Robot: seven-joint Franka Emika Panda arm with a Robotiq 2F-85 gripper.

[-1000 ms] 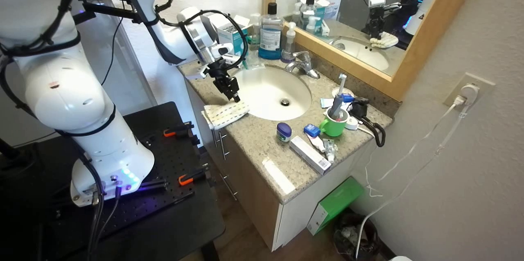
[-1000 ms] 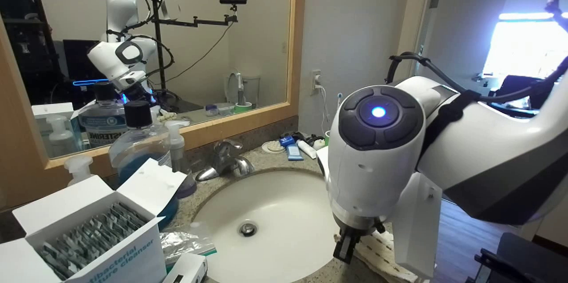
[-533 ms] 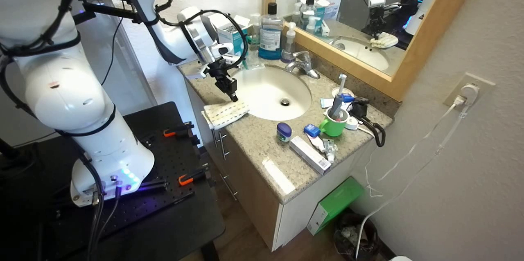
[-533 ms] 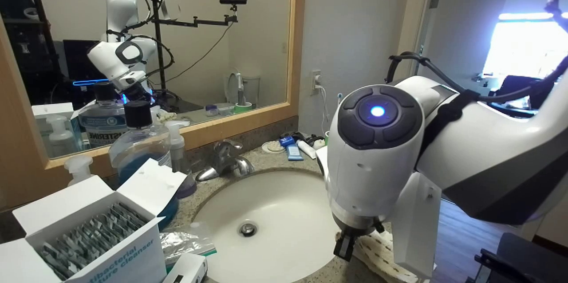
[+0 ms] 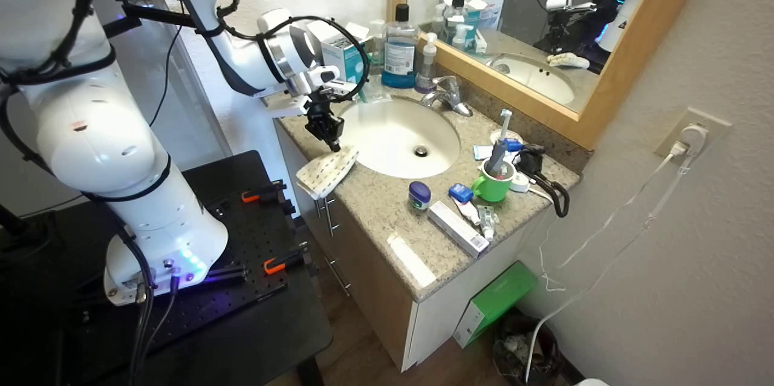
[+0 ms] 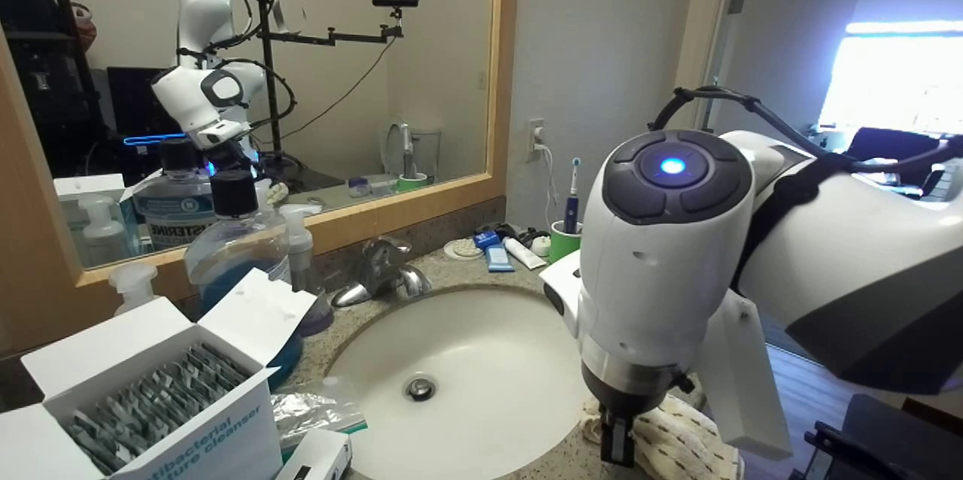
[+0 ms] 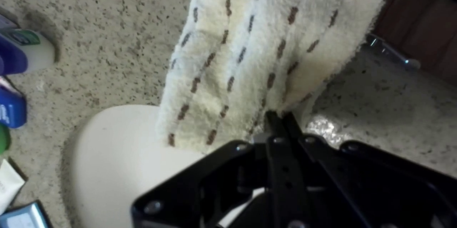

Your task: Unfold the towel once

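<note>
Pincer (image 7: 280, 115) just pinched narrow on the towel (image 7: 246, 53), bunched right ahead of it; towel had shifted along with it, so unfolding probably began.

- The gripper (image 7: 280, 115) is pinching the cream towel (image 7: 246, 49), its jaws standing together, and creases are converging there.
- Rows of brown dashes are running along the towel, which is spreading out ahead of the gripper.
- The white sink (image 7: 117, 163) is curving left of the gripper, partly hidden by the towel.
- Speckled countertop (image 7: 107, 49) is showing on both sides of the gripper.
- Farther left, a purple-and-white jar (image 7: 28, 53), a blue container (image 7: 12, 108) and a white tube (image 7: 9, 183) are sitting.
</note>
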